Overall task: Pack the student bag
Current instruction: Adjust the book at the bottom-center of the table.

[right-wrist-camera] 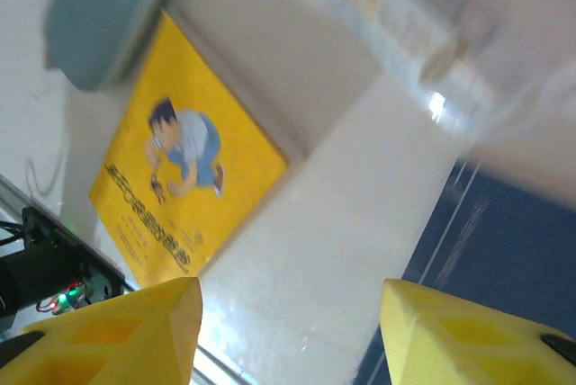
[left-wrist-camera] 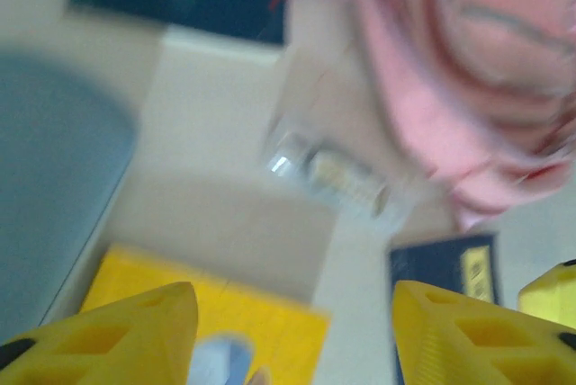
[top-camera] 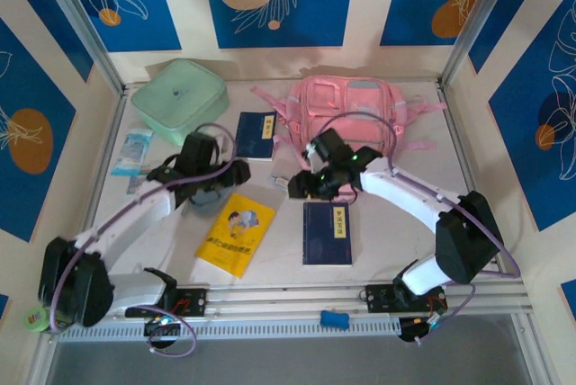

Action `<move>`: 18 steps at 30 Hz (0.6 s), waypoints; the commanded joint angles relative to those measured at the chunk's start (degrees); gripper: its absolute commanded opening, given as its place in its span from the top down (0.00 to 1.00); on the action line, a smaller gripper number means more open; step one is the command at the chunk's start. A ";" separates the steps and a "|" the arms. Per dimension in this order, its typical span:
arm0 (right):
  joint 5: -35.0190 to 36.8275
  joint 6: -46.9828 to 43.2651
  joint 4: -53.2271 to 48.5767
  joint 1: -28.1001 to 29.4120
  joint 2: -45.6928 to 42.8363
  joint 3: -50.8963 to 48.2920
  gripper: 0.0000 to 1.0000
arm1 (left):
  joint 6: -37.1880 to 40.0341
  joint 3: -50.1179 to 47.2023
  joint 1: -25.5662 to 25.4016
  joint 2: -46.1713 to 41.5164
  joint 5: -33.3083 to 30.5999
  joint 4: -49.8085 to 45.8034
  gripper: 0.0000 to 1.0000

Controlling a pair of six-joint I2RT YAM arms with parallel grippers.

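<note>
Looking down from above on the pale surface (top-camera: 396, 241) and finding the pink backpack (top-camera: 346, 111) lying flat at the back right, straps spilling out to both sides. Spotting a mint green case (top-camera: 178, 97) at the back left, with a dark blue book (top-camera: 257, 135) lying between that case and the backpack. Picking out a light blue packet (top-camera: 133, 153) near the left wall. Noting a yellow book (top-camera: 236, 233) toward the front, left of centre, and a second dark blue book (top-camera: 327, 233) to its right, the two apart. Finding both arms bent in toward the middle, the left one over a grey-blue pouch (top-camera: 205, 202), the right one near the backpack's front edge.

Switching to the left wrist: seeing the left hand (left-wrist-camera: 292, 335) hanging above the surface, its yellow fingers (left-wrist-camera: 135, 331) standing well apart and gripping nothing. Catching, all blurred, the grey-blue pouch at the left, a corner of the yellow book below, a clear packet (left-wrist-camera: 333, 174) lying on bare surface ahead, and the pink backpack beyond it at the upper right.

Switching to the right wrist: seeing the right hand (right-wrist-camera: 288, 335) spread wide as well, nothing between its fingers (right-wrist-camera: 117, 331). Looking past them at the yellow book with a cartoon figure on its cover, the grey-blue pouch at the upper left, the clear packet at the top and a dark blue cover at the lower right.
</note>
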 commanded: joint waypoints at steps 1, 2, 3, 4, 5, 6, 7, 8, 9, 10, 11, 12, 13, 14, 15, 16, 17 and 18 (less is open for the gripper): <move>1.60 11.13 2.93 6.02 -0.88 -3.87 0.44 | -1.08 -5.30 -0.24 -7.32 -5.25 -13.71 0.38; 1.56 13.47 4.20 7.53 -0.56 -4.76 0.44 | -1.37 -6.90 -0.19 -9.13 -5.64 -15.16 0.35; 1.37 15.29 5.83 8.69 -0.19 -5.56 0.44 | -1.58 -8.37 -0.06 -10.15 -5.35 -15.73 0.32; 1.61 17.07 7.98 10.58 0.29 -6.49 0.43 | -1.92 -9.79 0.02 -10.53 -4.73 -16.15 0.30; 2.75 18.64 9.20 12.31 0.92 -6.89 0.43 | -2.72 -10.89 0.11 -10.48 -4.72 -16.70 0.30; 3.60 19.93 9.66 13.51 1.52 -6.76 0.42 | -3.19 -11.69 0.03 -10.45 -4.90 -16.83 0.30; 3.90 20.98 10.48 14.58 2.38 -6.65 0.42 | -3.98 -12.87 0.03 -10.87 -5.56 -16.56 0.29; 4.21 21.70 11.48 15.51 3.20 -6.54 0.41 | -4.75 -14.31 0.13 -11.64 -7.07 -16.30 0.28; 5.05 22.35 12.09 16.16 3.94 -6.41 0.41 | -5.23 -15.48 0.27 -12.24 -7.81 -16.18 0.26; 5.95 22.99 12.42 16.71 4.81 -6.36 0.41 | -5.48 -16.43 0.55 -12.59 -7.38 -15.49 0.25; 6.10 23.57 13.01 16.99 5.63 -6.28 0.41 | -5.42 -17.25 0.66 -12.52 -6.53 -14.52 0.23; 6.21 24.07 13.68 17.13 6.22 -6.34 0.40 | -5.61 -17.92 0.64 -12.07 -6.20 -13.94 0.22; 6.44 24.77 14.62 17.39 6.75 -6.45 0.41 | -5.71 -18.74 0.60 -11.33 -5.65 -13.29 0.21; 6.39 25.18 15.82 17.54 7.32 -6.80 0.40 | -5.46 -19.25 0.64 -10.75 -5.09 -12.91 0.21; 5.93 25.41 16.68 17.55 7.75 -6.76 0.40 | -5.41 -19.62 0.62 -10.41 -4.95 -12.76 0.21; 5.67 25.56 17.04 17.56 8.44 -6.36 0.40 | -4.98 -20.39 0.64 -10.35 -3.50 -11.65 0.21; 5.79 25.65 16.97 17.64 9.22 -5.80 0.40 | -4.38 -20.60 0.61 -10.10 -1.63 -11.17 0.21; 5.75 25.66 17.10 17.65 10.01 -5.28 0.40 | -4.47 -20.42 0.43 -10.04 -1.20 -11.59 0.21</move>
